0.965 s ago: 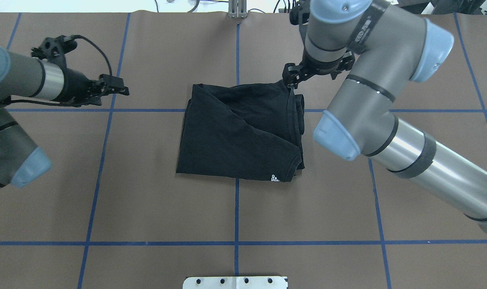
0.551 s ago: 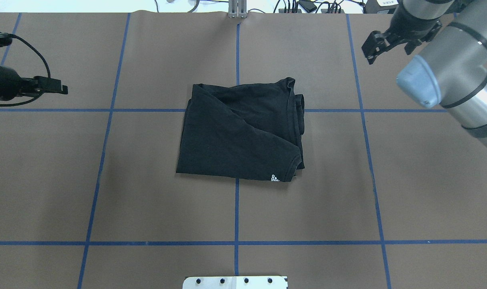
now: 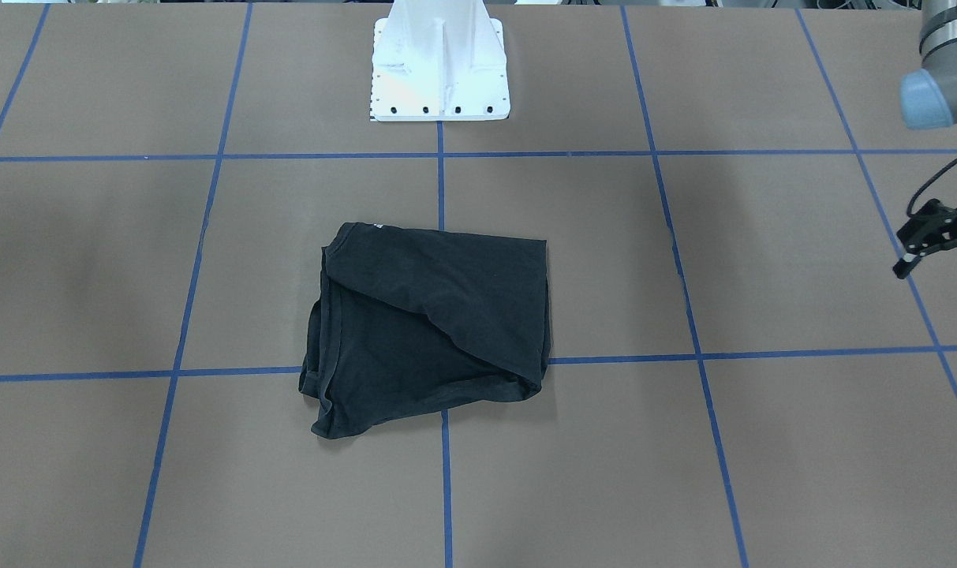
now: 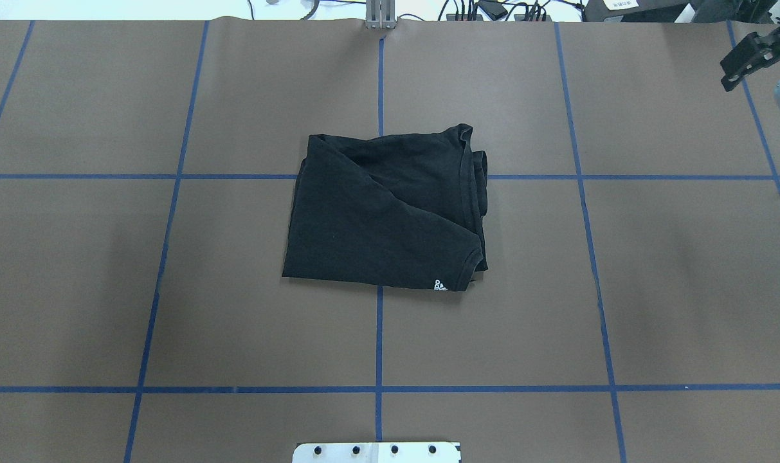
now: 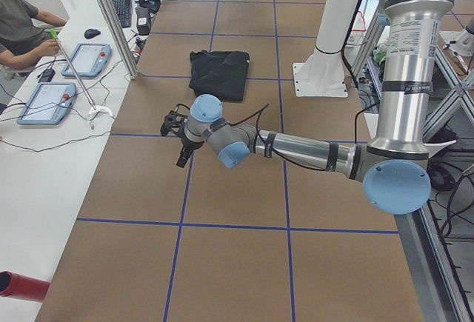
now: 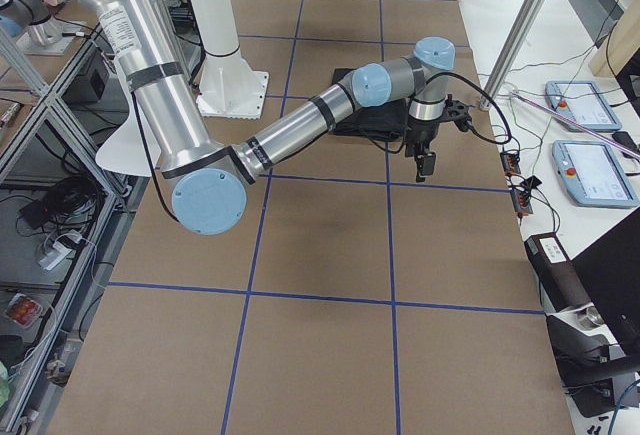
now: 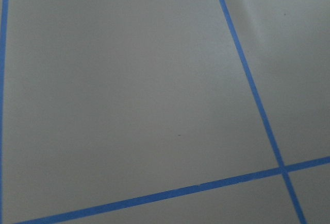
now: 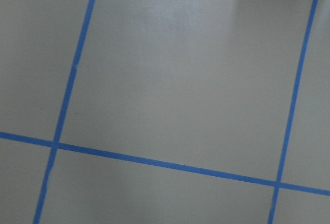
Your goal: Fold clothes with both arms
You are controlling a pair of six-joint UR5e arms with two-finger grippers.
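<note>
The T-shirt [image 4: 383, 212] lies in the middle of the table, folded into a rough rectangle over a crossing of the blue tape lines [image 4: 379, 360]. Only plain black cloth shows; a slanting flap runs across the top layer, and doubled edges stack along the side toward the robot's right. A small white logo [image 4: 440, 285] shows at the near corner on that side.

Neither gripper touches it. The left gripper [image 3: 937, 272] hangs well off to its own side with its fingers spread and nothing between them. The right gripper [image 4: 746, 58] is at the far right corner of the overhead view, carrying no cloth – whether its fingers are apart I cannot tell.

The fold looks nearly done, or done. If one more fold or a tidy-up is wanted, the loose stacked edges are the weak spot. Each gripper should pinch all the layers at a corner on that side, and both should lift level together, then lay the cloth over slowly so the slanting flap does not slide open.

The tabletop [image 4: 685, 289] is a matte brown sheet – the tape divides it into squares – and the white pedestal base [image 3: 440, 71] stands at the robot's edge. Along the table's far side is a white bench with two tablets [image 5: 46, 104] and loose cables, where a person [image 5: 22, 22] sits.
</note>
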